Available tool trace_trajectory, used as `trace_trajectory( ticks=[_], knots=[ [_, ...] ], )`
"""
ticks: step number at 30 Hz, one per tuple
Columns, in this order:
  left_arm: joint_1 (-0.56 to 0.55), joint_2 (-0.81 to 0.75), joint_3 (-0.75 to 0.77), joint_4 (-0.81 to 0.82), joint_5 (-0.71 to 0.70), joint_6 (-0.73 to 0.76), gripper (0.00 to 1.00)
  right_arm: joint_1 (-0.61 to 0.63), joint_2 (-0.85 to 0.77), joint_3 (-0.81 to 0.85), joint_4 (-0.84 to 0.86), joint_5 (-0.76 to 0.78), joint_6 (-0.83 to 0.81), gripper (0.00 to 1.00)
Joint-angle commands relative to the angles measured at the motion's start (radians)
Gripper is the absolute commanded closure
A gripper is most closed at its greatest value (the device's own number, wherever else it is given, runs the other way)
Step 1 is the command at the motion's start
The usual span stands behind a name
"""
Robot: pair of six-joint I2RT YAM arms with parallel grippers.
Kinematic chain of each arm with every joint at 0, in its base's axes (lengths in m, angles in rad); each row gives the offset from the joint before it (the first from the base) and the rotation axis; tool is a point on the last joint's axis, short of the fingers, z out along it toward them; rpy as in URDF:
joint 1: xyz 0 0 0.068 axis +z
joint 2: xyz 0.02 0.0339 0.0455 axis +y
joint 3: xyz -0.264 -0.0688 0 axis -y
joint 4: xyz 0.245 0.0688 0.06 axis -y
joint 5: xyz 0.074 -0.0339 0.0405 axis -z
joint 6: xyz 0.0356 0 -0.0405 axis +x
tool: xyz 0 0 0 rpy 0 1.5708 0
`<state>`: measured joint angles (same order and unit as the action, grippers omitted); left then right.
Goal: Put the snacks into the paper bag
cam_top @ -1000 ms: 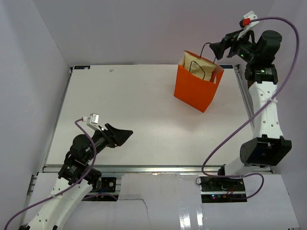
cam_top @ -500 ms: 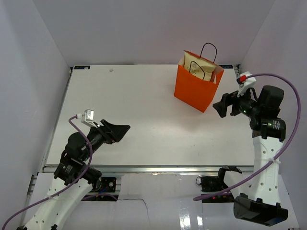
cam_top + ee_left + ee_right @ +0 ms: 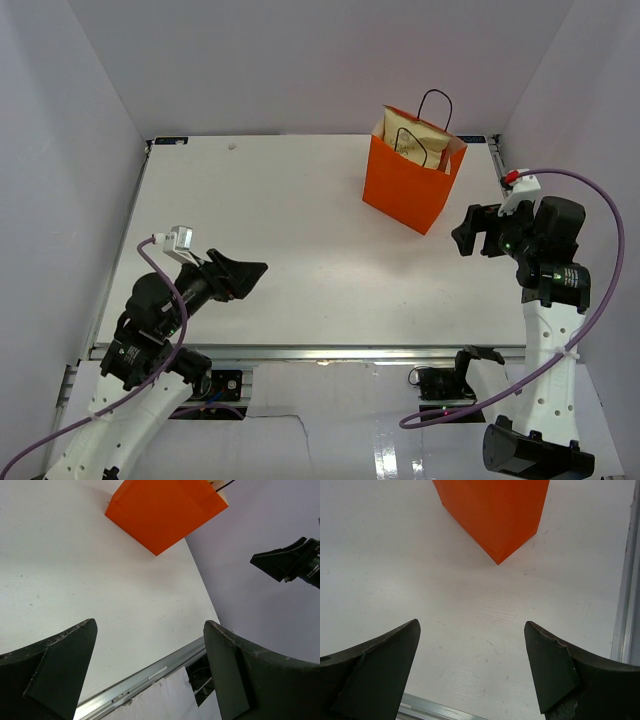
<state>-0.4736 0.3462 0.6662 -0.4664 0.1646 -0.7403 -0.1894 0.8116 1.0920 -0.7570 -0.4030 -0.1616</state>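
I am watching from above, with both arm bases sitting nearest me at the bottom edge, just in front of the metal rail (image 3: 330,352) that is running along the table's near side. The left gripper (image 3: 247,274) is hovering over the near left part of the white table (image 3: 290,215), and its two dark fingers are standing apart with nothing between them. Its wrist view is showing bare tabletop and part of the metal rail through the gap. A little farther back, on the right side, the right gripper (image 3: 466,230) is hanging above the table, also spread wide and gripping nothing. It is pointing left toward the paper bag (image 3: 405,188), near the bag's closest corner but not touching it. The bag is standing upright on the far right part of the table, close to the back edge, bright orange with its top open. A cream chip bag (image 3: 412,138) is sitting inside it, its upper part poking up past the rim. I cannot tell what else is lying inside. A thin black handle (image 3: 435,96) is arching above the bag's far rim. Beyond the table, plain pale walls (image 3: 300,60) are closing in the scene.
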Motion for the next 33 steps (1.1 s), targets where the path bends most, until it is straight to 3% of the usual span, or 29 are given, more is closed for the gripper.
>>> trace_trajectory(
  ticks=[1, 33],
  knots=[
    [0.0, -0.021, 0.03, -0.052, -0.014, 0.021, 0.02, -0.001, -0.012, 0.014, 0.044, 0.061, 0.05, 0.1],
    [0.0, -0.021, 0.024, -0.084, -0.076, -0.038, 0.02, -0.002, -0.052, -0.003, 0.082, 0.116, 0.094, 0.1]
  ],
)
